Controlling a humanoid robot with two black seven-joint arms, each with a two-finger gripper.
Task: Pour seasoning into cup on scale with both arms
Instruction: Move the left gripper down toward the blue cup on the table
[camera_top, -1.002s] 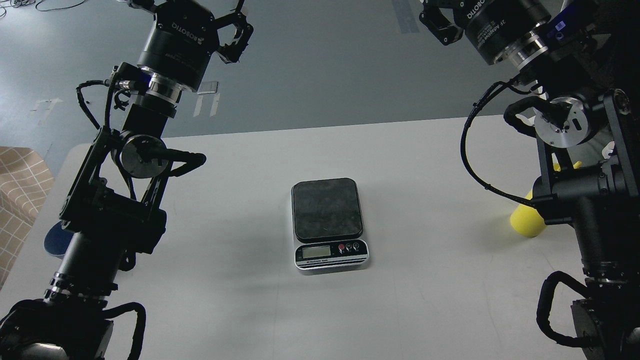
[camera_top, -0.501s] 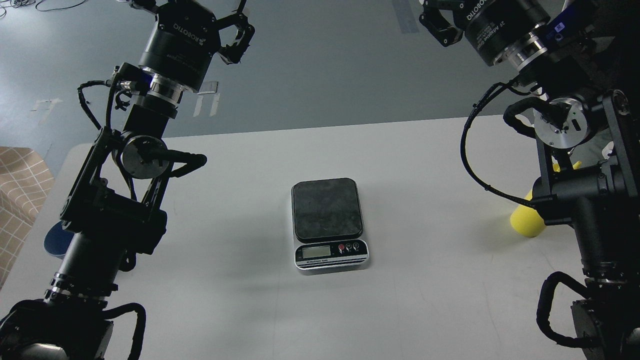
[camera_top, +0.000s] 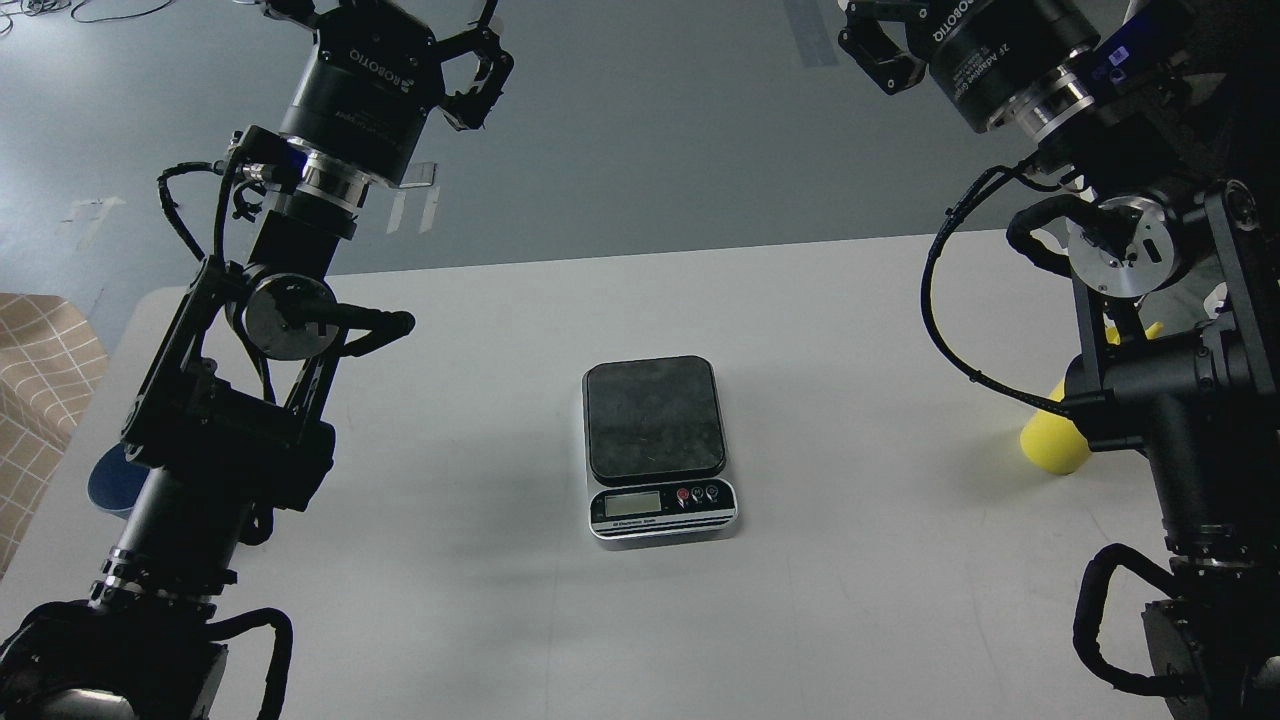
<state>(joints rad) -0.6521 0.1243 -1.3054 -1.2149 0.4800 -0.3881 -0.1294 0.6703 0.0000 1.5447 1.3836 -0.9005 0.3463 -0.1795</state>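
Note:
The scale (camera_top: 655, 445) sits at the middle of the white table (camera_top: 500, 600), and its dark platform is bare. The blue cup (camera_top: 108, 483) stands at the table's left edge, mostly hidden behind my left arm. The yellow seasoning bottle (camera_top: 1052, 442) stands at the right, largely hidden behind my right arm. My left gripper (camera_top: 385, 25) is raised high above the table's far left, with its fingers spread and empty. My right gripper (camera_top: 900, 25) is raised at the top right. One finger (camera_top: 878, 55) shows spread outward, the rest is cut off by the frame's edge, and it holds nothing.
A tan checked cloth (camera_top: 40, 380) lies beyond the table's left edge. Grey floor with tape marks (camera_top: 415, 205) lies past the far edge. Black cables (camera_top: 960, 310) loop off my right arm over the table's right side.
My left gripper has drifted slightly to the right. The right arm has barely shifted. The scale, cup and bottle have not moved.

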